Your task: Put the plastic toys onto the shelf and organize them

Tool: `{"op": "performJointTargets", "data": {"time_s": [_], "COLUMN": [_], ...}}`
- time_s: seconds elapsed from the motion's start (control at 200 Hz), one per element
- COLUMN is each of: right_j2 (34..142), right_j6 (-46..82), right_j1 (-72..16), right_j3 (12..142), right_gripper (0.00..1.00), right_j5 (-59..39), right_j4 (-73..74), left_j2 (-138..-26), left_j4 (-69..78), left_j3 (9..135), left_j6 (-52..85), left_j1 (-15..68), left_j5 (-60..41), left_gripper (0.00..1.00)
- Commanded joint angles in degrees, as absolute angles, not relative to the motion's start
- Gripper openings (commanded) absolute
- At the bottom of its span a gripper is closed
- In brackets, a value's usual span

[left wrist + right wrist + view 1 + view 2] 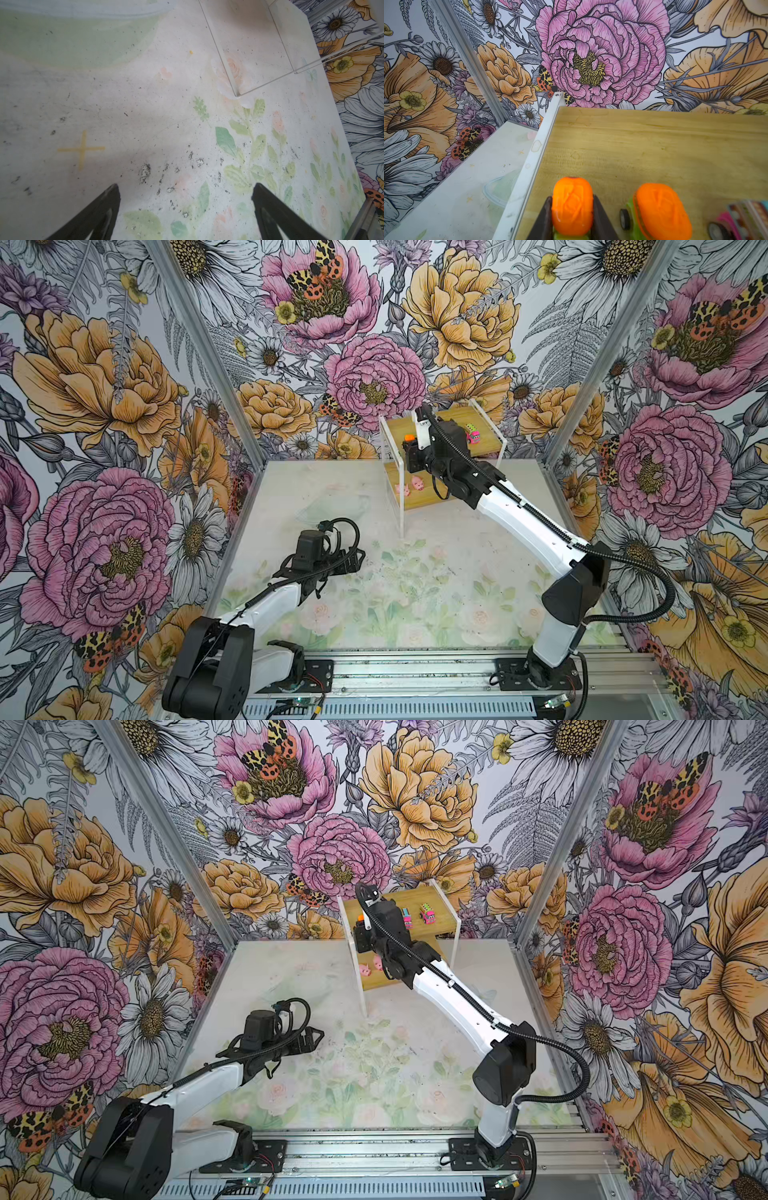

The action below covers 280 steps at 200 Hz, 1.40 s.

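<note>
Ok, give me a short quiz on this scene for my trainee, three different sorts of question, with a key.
1. True or false: the left gripper is open and empty.
2. The right gripper is shut on: A) nothing, B) a green truck with an orange top, C) a pink pig.
3. Fill in: the two pink pigs in view stand on the shelf's ____ board.
Key: 1 true; 2 B; 3 lower.

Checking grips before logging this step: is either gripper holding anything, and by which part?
The right gripper clamps a green truck by the sides of its orange top. The left gripper is open and empty.
</note>
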<state>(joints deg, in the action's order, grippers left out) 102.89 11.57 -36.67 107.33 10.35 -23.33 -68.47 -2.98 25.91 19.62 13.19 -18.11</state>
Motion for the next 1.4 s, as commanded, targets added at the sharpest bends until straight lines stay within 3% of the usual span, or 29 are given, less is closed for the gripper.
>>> {"op": "performJointTargets", "data": {"time_s": [0.0,0.11,0.455,0.811,1.106,1.231,1.316,1.396], "right_j2": [104.24,104.15,103.37,97.97,85.76,76.00,68.52,62.53], "right_j6": [12.29,12.26,12.21,12.66,11.06,8.15,4.21,-0.15], "right_j1": [-36.05,-36.04,-36.04,-36.20,-35.97,-35.20,-32.41,-25.41], "right_j3": [107.71,107.52,107.05,104.44,98.25,91.67,84.72,75.61], "right_gripper": [0.20,0.21,0.43,0.55,0.68,0.73,0.76,0.77], "right_j5": [12.19,12.07,11.64,8.05,7.26,13.32,18.66,17.82], "right_j4": [-23.38,-23.38,-23.39,-23.47,-23.55,-23.54,-23.39,-23.00], "left_j2": [-67.85,-67.80,-67.68,-67.94,-69.08,-68.07,-66.26,-64.83], "left_j4": [-1.56,-1.58,-1.57,-1.49,-1.58,-1.76,-1.56,-1.34], "left_j3": [25.74,25.75,25.67,25.80,26.50,26.81,27.46,29.06], "left_j6": [19.95,19.96,19.96,19.95,19.93,19.77,19.06,17.96], "left_j1": [12.57,12.57,12.61,12.57,12.50,12.62,12.57,12.24], "left_j5": [-18.61,-18.64,-18.63,-18.64,-18.81,-18.12,-16.88,-15.71], "left_gripper": [0.99,0.99,0.99,0.99,0.99,0.99,0.99,0.99]}}
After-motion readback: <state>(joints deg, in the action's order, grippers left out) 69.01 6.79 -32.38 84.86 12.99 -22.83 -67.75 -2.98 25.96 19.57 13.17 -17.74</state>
